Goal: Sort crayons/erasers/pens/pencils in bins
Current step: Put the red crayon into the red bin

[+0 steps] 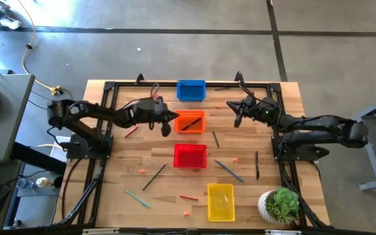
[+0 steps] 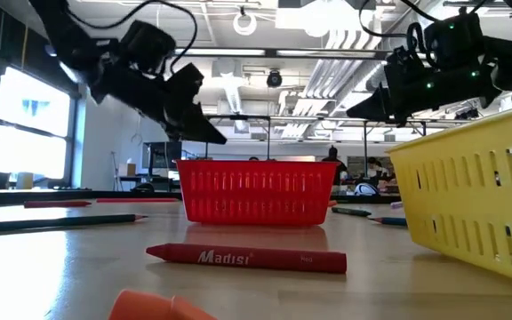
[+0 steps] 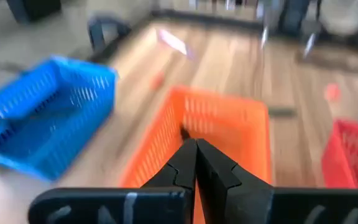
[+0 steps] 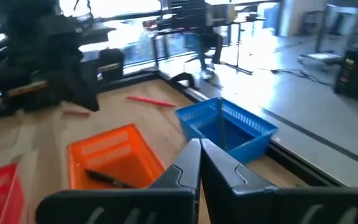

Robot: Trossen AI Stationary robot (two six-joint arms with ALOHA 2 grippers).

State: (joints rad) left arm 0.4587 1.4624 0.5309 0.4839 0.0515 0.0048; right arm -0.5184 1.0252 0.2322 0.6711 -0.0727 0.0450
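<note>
Bins ran down the table's middle: blue bin (image 1: 190, 90), orange bin (image 1: 189, 122), red bin (image 1: 190, 156), yellow bin (image 1: 220, 201). We noted the left gripper (image 1: 166, 129) beside the orange bin's left edge, fingers pressed together, empty. A dark pen (image 1: 189, 123) lay inside that bin. The right gripper (image 1: 238, 119) hovered right of it, fingers likewise pressed together.

overhead, table-level, both wrists near orange bin (image 1: 189, 121)

I see a blue bin (image 1: 191, 90), orange bin (image 1: 190, 121), red bin (image 1: 190, 156), yellow bin (image 1: 220, 201), all mesh, on a pale wood-grain tabletop (image 1: 116, 183).
</note>
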